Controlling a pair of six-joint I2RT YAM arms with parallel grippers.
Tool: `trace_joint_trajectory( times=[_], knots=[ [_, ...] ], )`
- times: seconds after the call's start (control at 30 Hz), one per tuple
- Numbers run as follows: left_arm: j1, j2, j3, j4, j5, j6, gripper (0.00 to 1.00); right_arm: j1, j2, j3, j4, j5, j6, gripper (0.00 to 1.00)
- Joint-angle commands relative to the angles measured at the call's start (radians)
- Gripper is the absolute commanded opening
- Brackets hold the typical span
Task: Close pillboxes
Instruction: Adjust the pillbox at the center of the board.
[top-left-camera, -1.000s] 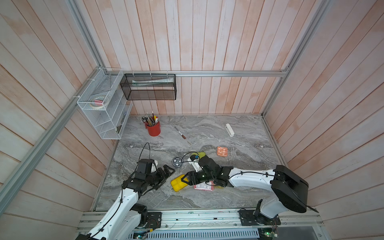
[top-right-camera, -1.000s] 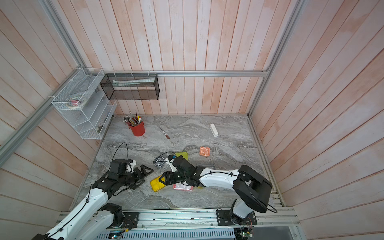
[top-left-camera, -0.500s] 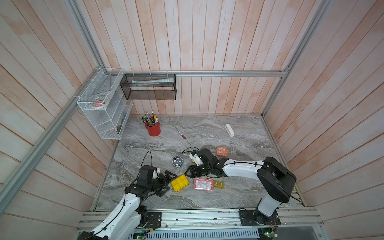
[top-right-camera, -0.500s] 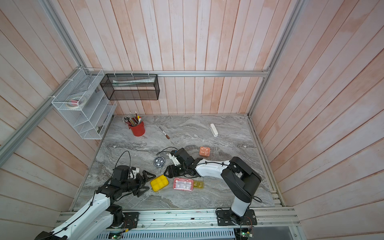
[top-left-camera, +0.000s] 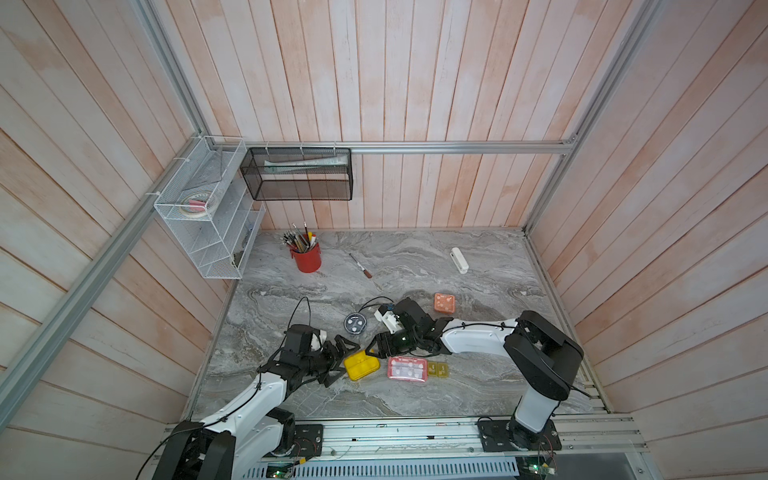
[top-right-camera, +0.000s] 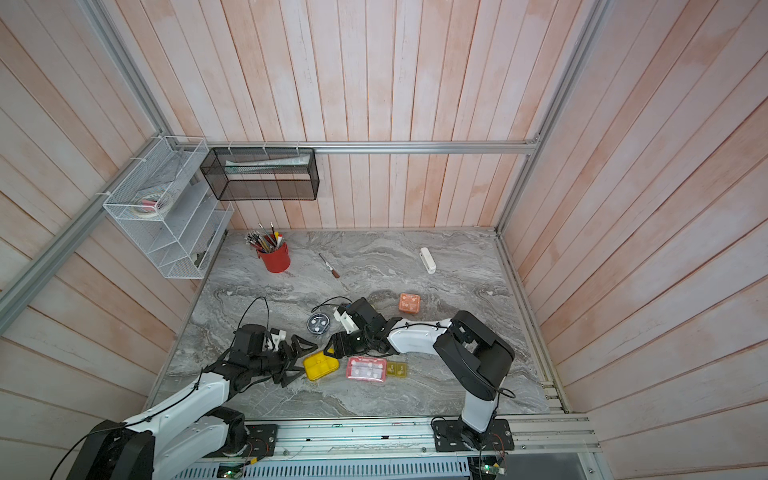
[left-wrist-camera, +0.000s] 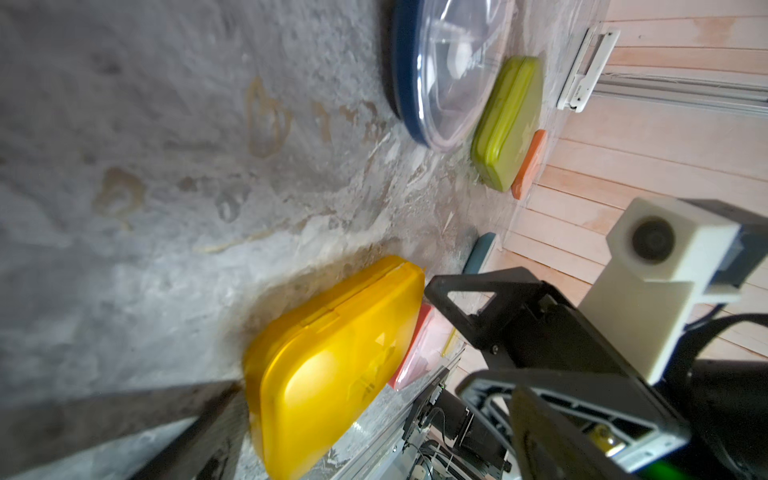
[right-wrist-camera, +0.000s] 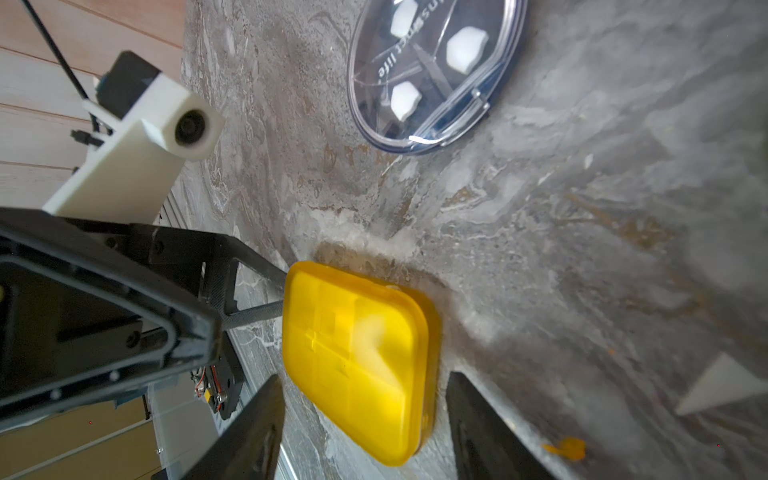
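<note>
R arm (top-left-camera: 478, 338) swung off pink pillbox (top-left-camera: 407, 369); L fingers (top-left-camera: 348, 344) wide by yellow pillbox (top-left-camera: 361, 365).

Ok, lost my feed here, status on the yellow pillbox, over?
Left gripper open, empty. Right gripper open, empty. Yellow pillbox between them, looks shut. Pink pillbox alongside, nothing blocking.

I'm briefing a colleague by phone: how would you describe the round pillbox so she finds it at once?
From the red cup of pens at the back left of the marble table, come toward the front edge. The round pillbox lies flat just behind the yellow pillbox. It alone is circular: dark rim, clear lid, white pieces inside.
</note>
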Motion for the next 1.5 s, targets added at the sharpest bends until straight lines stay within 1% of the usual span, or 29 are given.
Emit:
trace_joint_trajectory(
  times=[0.0,0.27,0.5,0.7,0.93,1.2,1.47],
  knots=[
    [-0.004,0.050,0.038,0.045,0.007,0.050,1.00,0.027,0.024,-0.014,0.035,-0.018,0.029,0.64],
    [-0.002,0.153,0.113,0.059,0.017,0.102,0.99,0.059,0.001,-0.033,0.049,-0.002,0.076,0.64],
    [-0.001,0.175,0.137,0.039,0.023,0.126,0.99,0.064,-0.027,-0.039,0.007,0.036,0.062,0.64],
    [0.003,0.137,0.142,-0.037,0.005,0.167,0.99,0.063,-0.067,-0.022,-0.044,0.072,0.040,0.64],
    [0.024,0.069,0.153,-0.119,0.011,0.214,0.99,0.059,-0.110,0.008,-0.108,0.106,0.014,0.64],
    [0.072,0.009,0.162,-0.186,0.052,0.281,1.00,0.028,-0.141,0.017,-0.145,0.118,-0.003,0.64],
    [0.090,-0.021,0.157,-0.232,0.050,0.322,1.00,-0.003,-0.126,0.027,-0.142,0.103,-0.010,0.64]
  ],
)
